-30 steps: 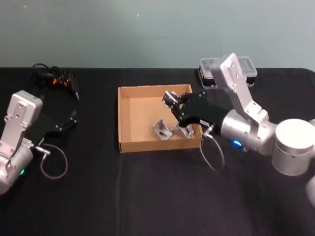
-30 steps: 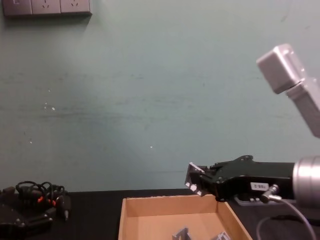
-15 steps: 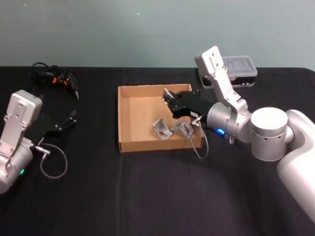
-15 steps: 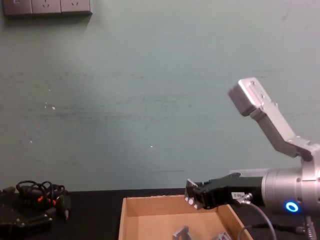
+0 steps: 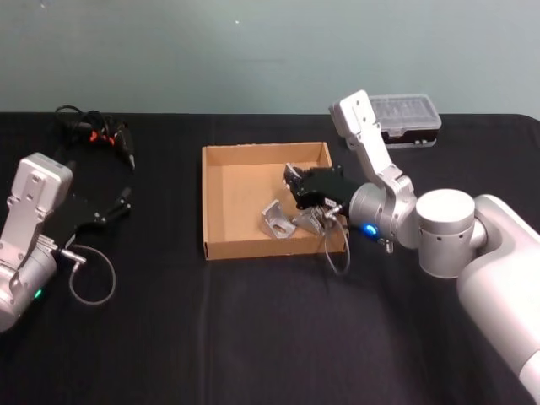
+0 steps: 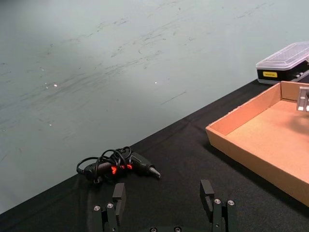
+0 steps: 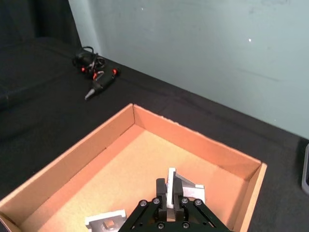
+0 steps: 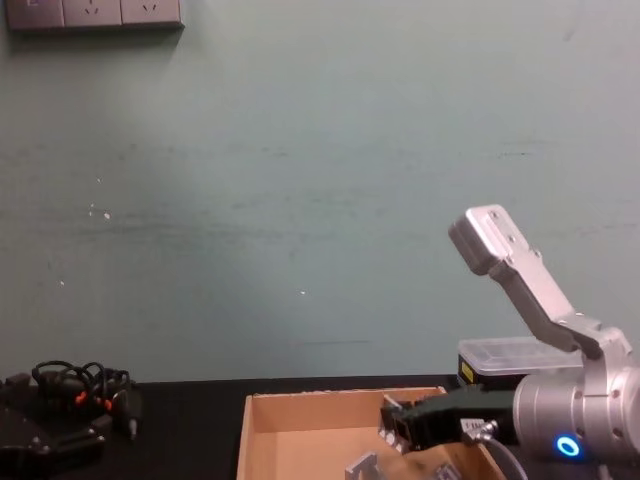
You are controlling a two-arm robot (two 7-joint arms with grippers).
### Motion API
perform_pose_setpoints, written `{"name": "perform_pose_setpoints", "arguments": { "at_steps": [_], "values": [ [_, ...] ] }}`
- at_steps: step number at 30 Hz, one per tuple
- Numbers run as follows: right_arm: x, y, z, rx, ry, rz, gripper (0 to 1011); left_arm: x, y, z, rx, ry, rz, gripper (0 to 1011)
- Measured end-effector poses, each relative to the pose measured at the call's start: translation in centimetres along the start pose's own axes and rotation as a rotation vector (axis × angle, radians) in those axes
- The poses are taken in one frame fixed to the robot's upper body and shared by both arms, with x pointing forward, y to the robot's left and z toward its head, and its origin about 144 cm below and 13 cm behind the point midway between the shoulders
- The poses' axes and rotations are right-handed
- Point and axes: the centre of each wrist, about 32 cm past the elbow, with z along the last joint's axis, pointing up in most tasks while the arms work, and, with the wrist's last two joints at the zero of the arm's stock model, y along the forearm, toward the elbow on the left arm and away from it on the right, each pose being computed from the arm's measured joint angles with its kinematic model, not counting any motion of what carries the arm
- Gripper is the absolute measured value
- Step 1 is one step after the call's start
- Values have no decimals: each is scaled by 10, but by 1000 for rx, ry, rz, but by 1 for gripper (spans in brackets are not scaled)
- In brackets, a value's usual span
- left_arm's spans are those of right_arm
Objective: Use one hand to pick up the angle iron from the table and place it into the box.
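Black fingers of the right gripper (image 7: pixel 170 199) pinch an angle iron (image 7: pixel 182 189) between them, holding it over the inside of the box (image 5: pixel 228 181), toward its right wall. Below it, on the cardboard floor, two more brackets (image 5: pixel 276 220) lie side by side near the front wall. The box sits on the table (image 5: pixel 253 329), with a black plastic case (image 5: pixel 411 118) behind the silver arm. Far off on the table's left side, the left gripper (image 6: pixel 164 205) rests with its fingers spread apart, near a cable bundle (image 5: pixel 94 131).
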Motion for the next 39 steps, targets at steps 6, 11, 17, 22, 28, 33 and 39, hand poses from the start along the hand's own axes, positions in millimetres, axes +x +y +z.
{"name": "perform_pose_setpoints", "arguments": {
  "at_steps": [6,11,17,22,28,33,39],
  "values": [
    [-2,3,-5,-14,8,-4,82,0,0,0,0,0,0,1011],
    [-2,4,-6,-21,8,-7,82,0,0,0,0,0,0,1012],
    [-3,4,-7,-26,12,-5,82,0,0,0,0,0,0,1011],
    [-3,4,-9,-29,17,0,96,0,0,0,0,0,0,1011],
    [-4,2,-9,-17,20,-1,277,0,0,0,0,0,0,1011],
    [-5,-5,-5,19,14,-9,435,0,0,0,0,0,0,1011],
    [-5,-20,-1,68,12,-25,618,0,0,0,0,0,0,1011]
  ]
}}
